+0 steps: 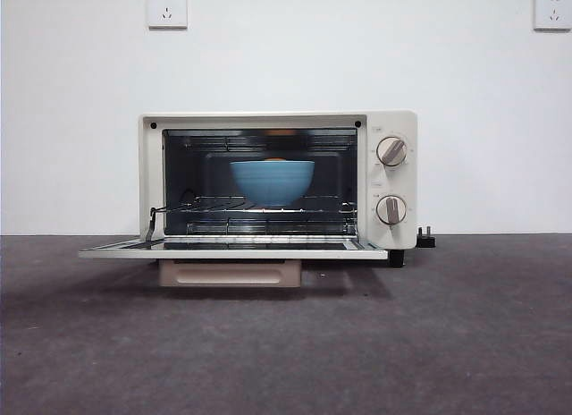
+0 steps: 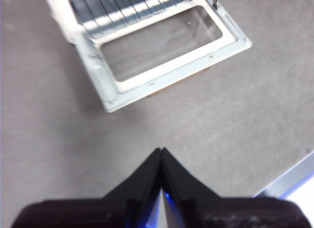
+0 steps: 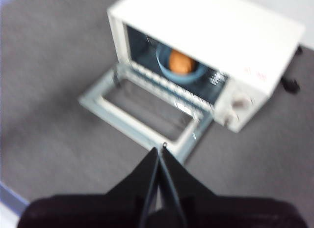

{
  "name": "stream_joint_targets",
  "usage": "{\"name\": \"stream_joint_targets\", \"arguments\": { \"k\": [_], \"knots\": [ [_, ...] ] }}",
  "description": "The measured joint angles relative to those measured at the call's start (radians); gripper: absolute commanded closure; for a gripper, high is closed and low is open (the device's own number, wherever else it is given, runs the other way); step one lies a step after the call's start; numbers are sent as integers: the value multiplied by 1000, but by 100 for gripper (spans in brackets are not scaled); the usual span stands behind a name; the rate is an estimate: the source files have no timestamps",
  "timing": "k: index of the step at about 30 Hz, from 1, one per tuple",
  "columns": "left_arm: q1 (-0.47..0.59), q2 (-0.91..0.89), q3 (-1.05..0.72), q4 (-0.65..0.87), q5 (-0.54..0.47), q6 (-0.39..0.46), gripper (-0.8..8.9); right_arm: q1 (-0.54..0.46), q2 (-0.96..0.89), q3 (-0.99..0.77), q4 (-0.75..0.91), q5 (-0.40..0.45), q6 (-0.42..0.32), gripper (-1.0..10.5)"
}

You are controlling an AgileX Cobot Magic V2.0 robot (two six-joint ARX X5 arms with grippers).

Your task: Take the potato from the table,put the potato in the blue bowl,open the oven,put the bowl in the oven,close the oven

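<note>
Front view: potato sits in the blue bowl on the rack inside the oven.
Oven door lies fully open, level above the table. Left hand and right hand hover over the table in front of the oven, jaws pressed together, holding nothing.

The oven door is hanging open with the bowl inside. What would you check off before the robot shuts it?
1. Potato in the blue bowl: ok.
2. Bowl on the rack inside the oven, behind the door line: ok.
3. Door fully down, nothing lying on it: ok.
4. Left gripper shut, above the table near the door: ok.
5. Right gripper shut, clear of the door: ok.
6. Rack pushed fully in: cannot tell.
</note>
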Motion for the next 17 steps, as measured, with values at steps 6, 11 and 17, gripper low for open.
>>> {"name": "stream_joint_targets", "arguments": {
  "k": [6, 11, 17],
  "knots": [
    [159, 72, -217, 200, 234, -41, 820, 1, -222, -332, 0, 107, 57, 962],
    [278, 216, -351, 367, 405, -109, 820, 0, -413, -573, 13, 126, 153, 959],
    [410, 557, -365, 602, 566, -260, 820, 0, -666, -814, 143, 114, 281, 959]
  ]
}}
